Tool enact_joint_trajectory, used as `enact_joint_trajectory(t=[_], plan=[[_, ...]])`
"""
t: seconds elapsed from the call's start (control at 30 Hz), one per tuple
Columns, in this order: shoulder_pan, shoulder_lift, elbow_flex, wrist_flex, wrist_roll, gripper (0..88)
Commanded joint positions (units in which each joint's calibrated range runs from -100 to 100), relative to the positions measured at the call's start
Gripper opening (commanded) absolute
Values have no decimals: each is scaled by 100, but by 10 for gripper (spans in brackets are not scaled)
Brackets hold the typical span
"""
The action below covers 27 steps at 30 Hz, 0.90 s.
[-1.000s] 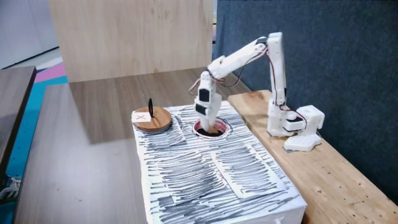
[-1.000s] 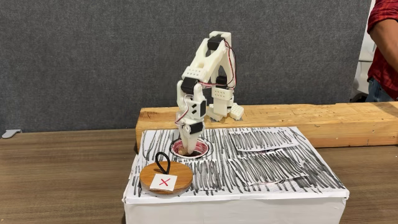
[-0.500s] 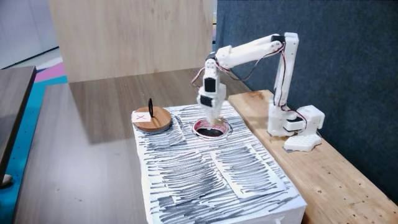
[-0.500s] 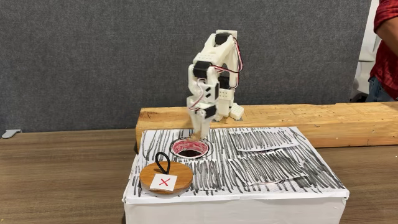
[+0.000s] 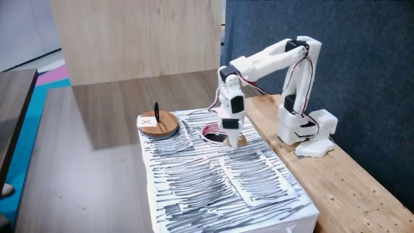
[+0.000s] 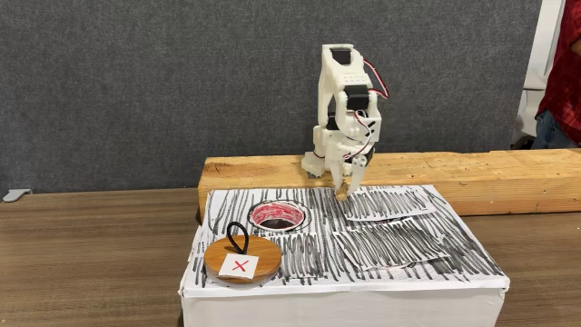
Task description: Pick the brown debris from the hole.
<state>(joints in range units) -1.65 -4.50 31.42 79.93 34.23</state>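
Out of hole (image 6: 278,214), tool (image 6: 342,191) swung toward box's far edge, pinching brown debris (image 5: 234,140); crumbly, light — gentle grip across middle.

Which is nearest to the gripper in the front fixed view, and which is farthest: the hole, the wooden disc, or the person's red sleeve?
Measured from the gripper, which holds a small tan piece:
1. The hole, just left of it and a little lower, on the striped box top.
2. The wooden disc, farther left, at the box's front corner.
3. The red sleeve, at the far right edge of the view.
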Motion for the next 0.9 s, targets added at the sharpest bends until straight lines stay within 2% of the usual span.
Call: enact_joint_trajectory(t=[0.0,0.23,0.4,0.7,0.87], plan=[[-369,-136,-124,-23,-280,13],[-691,-162,-124,-31,-634,14],[-683,-162,-124,-31,-649,26],[-625,-220,-124,-6,-649,160],[-625,-220,-106,3,-649,163]])
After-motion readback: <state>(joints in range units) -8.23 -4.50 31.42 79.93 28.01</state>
